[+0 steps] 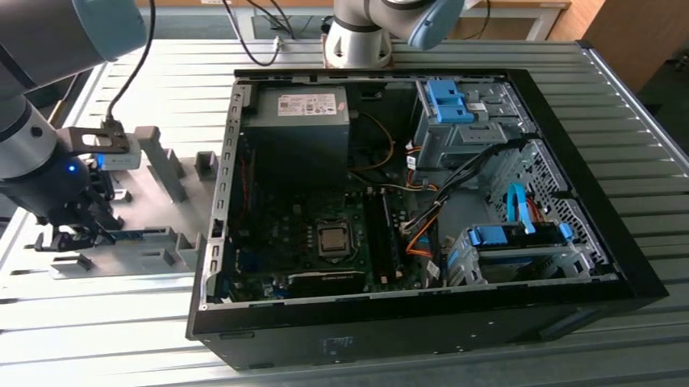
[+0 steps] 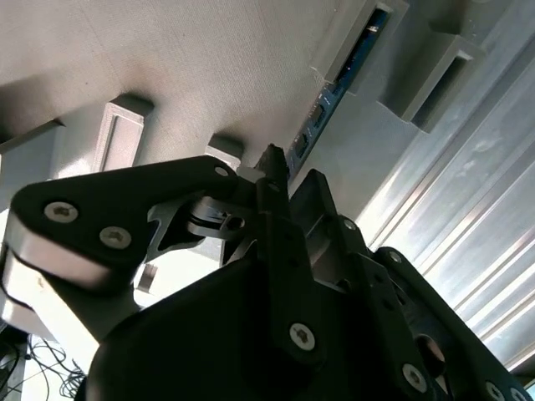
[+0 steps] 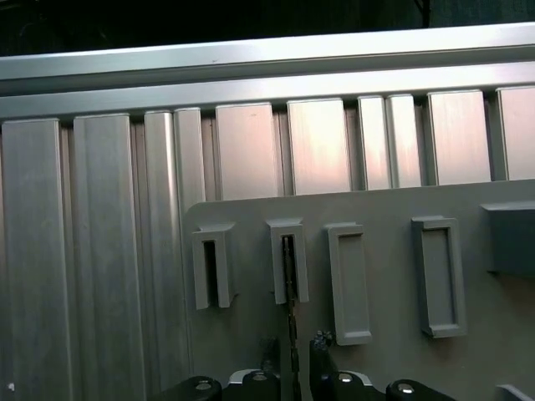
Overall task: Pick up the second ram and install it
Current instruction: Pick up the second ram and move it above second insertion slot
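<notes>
- I have the gripper point(image 1: 77, 234) low over the grey fixture plate point(image 1: 151, 205), at the exterior view's left, well apart from the open computer case point(image 1: 635, 282).
- The second ram point(image 1: 138, 235) stands on its long edge on that plate. Its long axis runs level, from the gripper towards the case at the exterior view's right.
- In the second wrist view the green-blue stick point(image 2: 334, 90) leads straight away from the fingertips, and its far end sits in a slotted grey block point(image 2: 393, 17).
- In the first wrist view I see the stick point(image 3: 290, 313) edge-on as a thin dark line. It runs from a slotted block point(image 3: 277, 267) down into the gap of the gripper point(image 3: 292, 344).
- The fingers point(image 3: 320, 341) are set narrowly apart, one on each side of the board. A sliver of plate seems to show between each tip and the stick, so I read the hand as not clamped, though it sits at the very edge of this view.
- The plate lies on a ribbed aluminium table point(image 3: 109, 251).
</notes>
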Controlling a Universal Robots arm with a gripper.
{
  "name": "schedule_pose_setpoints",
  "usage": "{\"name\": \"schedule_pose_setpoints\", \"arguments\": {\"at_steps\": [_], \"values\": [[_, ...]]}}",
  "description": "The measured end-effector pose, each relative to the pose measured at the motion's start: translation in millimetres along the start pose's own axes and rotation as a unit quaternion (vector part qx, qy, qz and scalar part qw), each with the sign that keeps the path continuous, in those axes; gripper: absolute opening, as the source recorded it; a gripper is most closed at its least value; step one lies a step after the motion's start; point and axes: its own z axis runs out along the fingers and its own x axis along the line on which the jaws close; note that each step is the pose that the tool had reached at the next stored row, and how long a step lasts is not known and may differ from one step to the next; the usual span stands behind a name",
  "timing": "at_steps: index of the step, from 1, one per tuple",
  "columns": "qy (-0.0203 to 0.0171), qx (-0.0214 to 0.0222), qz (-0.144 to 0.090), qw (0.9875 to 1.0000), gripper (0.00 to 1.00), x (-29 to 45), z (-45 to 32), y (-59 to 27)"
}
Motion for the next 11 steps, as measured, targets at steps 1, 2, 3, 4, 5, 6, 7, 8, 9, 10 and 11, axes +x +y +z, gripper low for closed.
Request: {"name": "schedule_pose_setpoints", "arguments": {"at_steps": [1,2,3,4,5,6,7,8,9,10,11], "values": [[0.0000,0.0000,0.000,1.0000,0.32,0.0,0.1,0.0],[0.0000,0.0000,0.000,1.0000,0.25,0.0,0.1,0.0],[0.0000,0.0000,0.000,1.0000,0.25,0.0,0.3,0.0],[-0.0001,0.0001,0.000,1.0000,0.25,0.0,0.7,0.0],[-0.0001,0.0001,0.000,1.0000,0.25,0.0,1.0,0.0],[-0.0001,0.0000,0.000,1.0000,0.25,0.0,1.4,0.0],[-0.0001,0.0001,0.000,1.0000,0.25,0.1,2.1,0.0],[-0.0001,0.0001,0.000,1.0000,0.25,0.1,2.7,0.0],[-0.0002,0.0000,0.000,1.0000,0.25,0.1,3.2,0.0],[-0.0002,0.0000,0.000,1.0000,0.25,0.1,3.6,0.0],[-0.0002,-0.0001,0.000,1.0000,0.25,0.1,3.7,0.0]]}}
